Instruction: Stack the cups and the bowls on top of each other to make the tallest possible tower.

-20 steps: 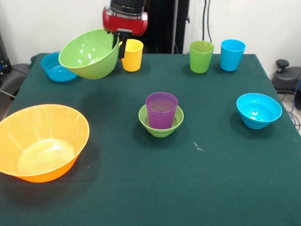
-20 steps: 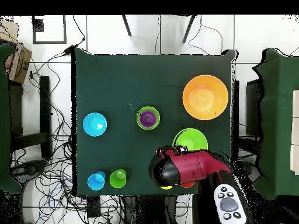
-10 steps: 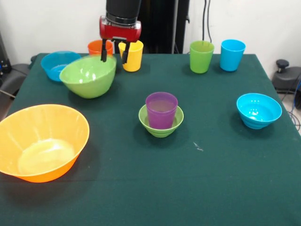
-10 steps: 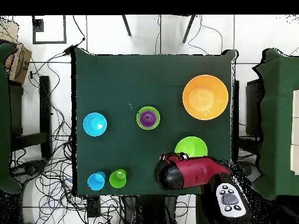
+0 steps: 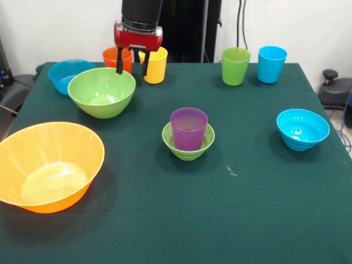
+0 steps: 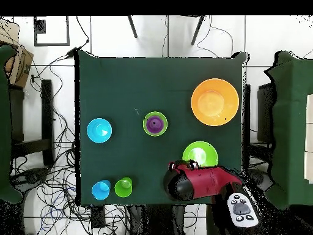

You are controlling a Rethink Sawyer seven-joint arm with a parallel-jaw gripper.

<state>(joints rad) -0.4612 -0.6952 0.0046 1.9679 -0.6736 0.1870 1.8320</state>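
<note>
My gripper (image 5: 132,68) is open and empty, just above the far rim of the medium green bowl (image 5: 102,91), which sits upright on the table. In the overhead view the gripper (image 6: 183,164) is at that bowl's (image 6: 200,153) lower left edge. The purple cup (image 5: 188,127) stands in the small green bowl (image 5: 188,147) at mid table. The orange cup (image 5: 115,56) and yellow cup (image 5: 155,64) stand right behind the gripper. The green cup (image 5: 235,66) and light blue cup (image 5: 271,64) stand at the far right. The small blue bowl (image 5: 302,128) is at the right.
The very large orange bowl (image 5: 47,165) sits at the near left. The medium blue bowl (image 5: 65,76) is at the far left, behind the green one. The arm (image 6: 198,183) covers the table's edge by the base in the overhead view.
The gripper let go of the medium green bowl. The bowl went from tilted in the air to upright on the table. The gripper stays open above its far rim.
</note>
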